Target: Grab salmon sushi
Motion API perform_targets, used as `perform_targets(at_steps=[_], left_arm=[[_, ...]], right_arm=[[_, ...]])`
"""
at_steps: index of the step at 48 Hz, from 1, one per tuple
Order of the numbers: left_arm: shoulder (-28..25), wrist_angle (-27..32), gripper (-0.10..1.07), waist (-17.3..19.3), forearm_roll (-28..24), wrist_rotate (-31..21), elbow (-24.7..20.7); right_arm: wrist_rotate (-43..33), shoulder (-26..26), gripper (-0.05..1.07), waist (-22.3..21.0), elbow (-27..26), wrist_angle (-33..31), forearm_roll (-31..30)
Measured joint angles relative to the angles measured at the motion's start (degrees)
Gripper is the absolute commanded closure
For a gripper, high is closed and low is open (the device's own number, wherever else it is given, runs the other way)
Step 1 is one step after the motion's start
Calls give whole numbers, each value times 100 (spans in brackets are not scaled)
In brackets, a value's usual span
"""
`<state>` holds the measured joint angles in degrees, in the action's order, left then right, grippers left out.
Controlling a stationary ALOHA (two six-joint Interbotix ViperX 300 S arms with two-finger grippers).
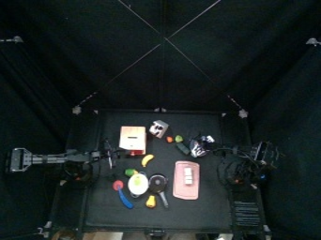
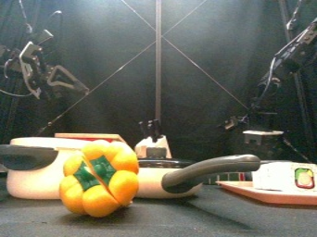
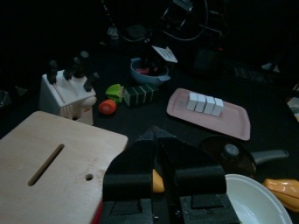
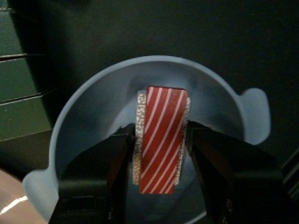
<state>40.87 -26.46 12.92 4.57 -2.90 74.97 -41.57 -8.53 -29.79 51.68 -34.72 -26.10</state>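
Salmon sushi [image 4: 162, 136] between spread right gripper [image 4: 162, 175] jaws, in blue bowl [image 4: 93, 114]; off-centre closing risks squeezing it out. Left gripper [image 3: 166, 175] closed, idle.

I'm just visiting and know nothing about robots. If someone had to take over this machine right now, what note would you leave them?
Right gripper: open, one jaw on each side of the salmon sushi, not clamped on it yet.
Sushi: lying flat in the pale blue dish.
Left gripper: shut, empty, parked above the table near the wooden board.
Done: right gripper lined up over the sushi.
Left: close on it and lift it out.
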Motion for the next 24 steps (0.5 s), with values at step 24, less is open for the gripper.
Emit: perform_targets(at_steps=[24], left_arm=[[0, 0, 56, -9, 0, -9, 0]], right_arm=[[-26, -422, 28, 105, -334, -694, 35]])
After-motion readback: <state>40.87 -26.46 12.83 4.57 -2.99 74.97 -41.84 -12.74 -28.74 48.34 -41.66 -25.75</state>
